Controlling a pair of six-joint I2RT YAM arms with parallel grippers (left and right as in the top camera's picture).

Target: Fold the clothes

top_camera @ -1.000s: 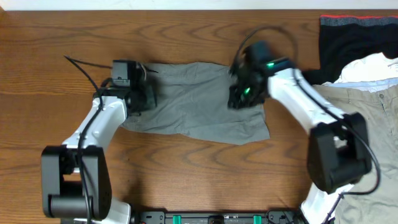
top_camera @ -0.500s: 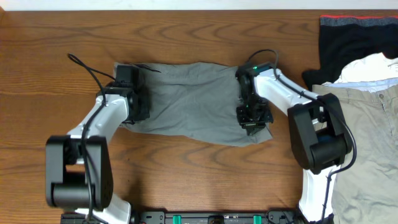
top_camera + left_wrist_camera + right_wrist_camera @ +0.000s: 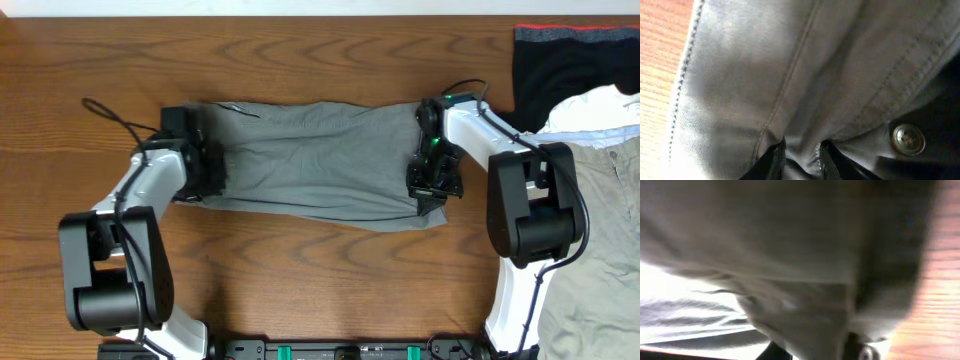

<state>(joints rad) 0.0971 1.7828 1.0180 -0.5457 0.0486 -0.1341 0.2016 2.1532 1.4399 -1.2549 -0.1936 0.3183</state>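
The grey shorts (image 3: pixel 310 160) lie stretched across the middle of the wooden table, waistband to the left. My left gripper (image 3: pixel 205 165) is at the waistband end, its jaws pinching a fold of grey cloth (image 3: pixel 801 155) beside the metal button (image 3: pixel 908 139). My right gripper (image 3: pixel 432 180) is at the shorts' right end, near the lower corner. In the right wrist view blurred grey fabric (image 3: pixel 805 305) fills the frame and bunches between the dark fingers, which are closed on it.
A black garment with a red edge (image 3: pixel 570 60) lies at the back right. Beige-khaki trousers (image 3: pixel 600 230) and a pale cloth (image 3: pixel 600 108) cover the right side. Bare wooden table (image 3: pixel 300 280) lies in front of the shorts.
Both grippers have moved outward, the left one leftward and the right one rightward. The shorts are pulled longer and flatter between them. The right gripper has closed on the cloth.
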